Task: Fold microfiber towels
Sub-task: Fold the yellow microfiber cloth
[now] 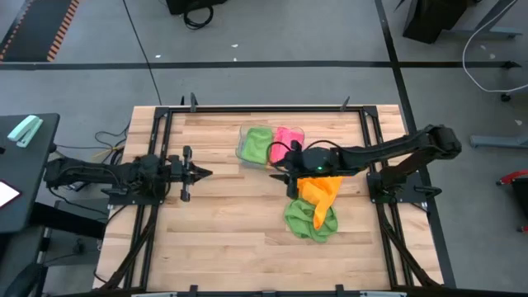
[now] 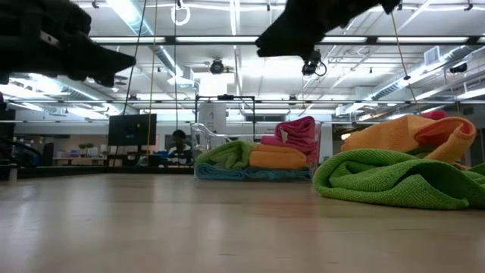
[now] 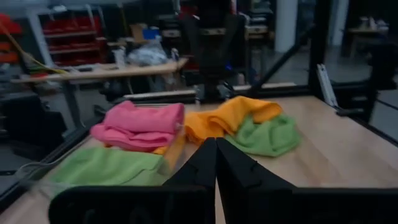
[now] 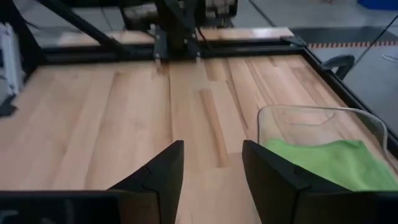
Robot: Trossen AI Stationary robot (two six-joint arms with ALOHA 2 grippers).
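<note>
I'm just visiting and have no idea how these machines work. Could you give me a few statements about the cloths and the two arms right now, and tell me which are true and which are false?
1. The left gripper is shut and holds nothing. True.
2. The right gripper is clamped on a cloth. False: its jaws stand open, empty, above bare wood.
3. The loose orange microfiber towel lies partly on the crumpled green microfiber towel. True.
4. The clear plastic tray is empty. False: it holds towels, green and pink on top.
5. Both loose towels are neatly folded. False: they lie crumpled.
</note>
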